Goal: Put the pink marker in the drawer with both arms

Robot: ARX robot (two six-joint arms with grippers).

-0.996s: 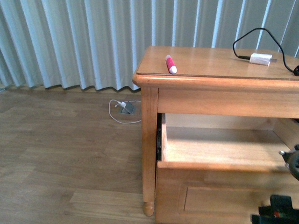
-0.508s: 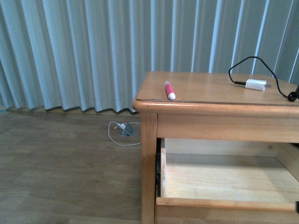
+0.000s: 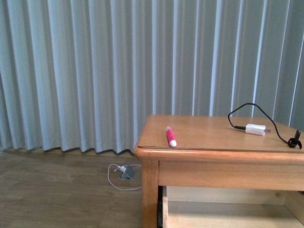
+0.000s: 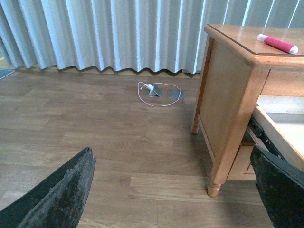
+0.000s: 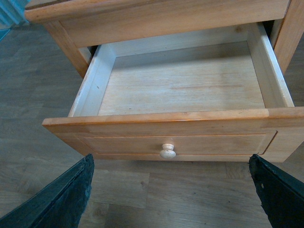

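A pleated curtain [image 3: 76,71] hangs behind the table [image 3: 218,154]. The drawer [image 5: 166,116] is pulled out, with its pale inside exposed and a round knob [image 5: 167,151] on the front. My right claw [image 5: 171,194] hangs in front of the drawer, fingers spread wide. My left claw [image 4: 173,190] hangs over the floor beside the table, likewise spread wide. A white charger [image 3: 255,129] lies on the tabletop, well apart from the pink marker [image 3: 170,136], which lies near the top's front left corner.

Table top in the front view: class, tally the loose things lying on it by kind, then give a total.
Pink marker: 1
Charger with cable: 1
Total: 2
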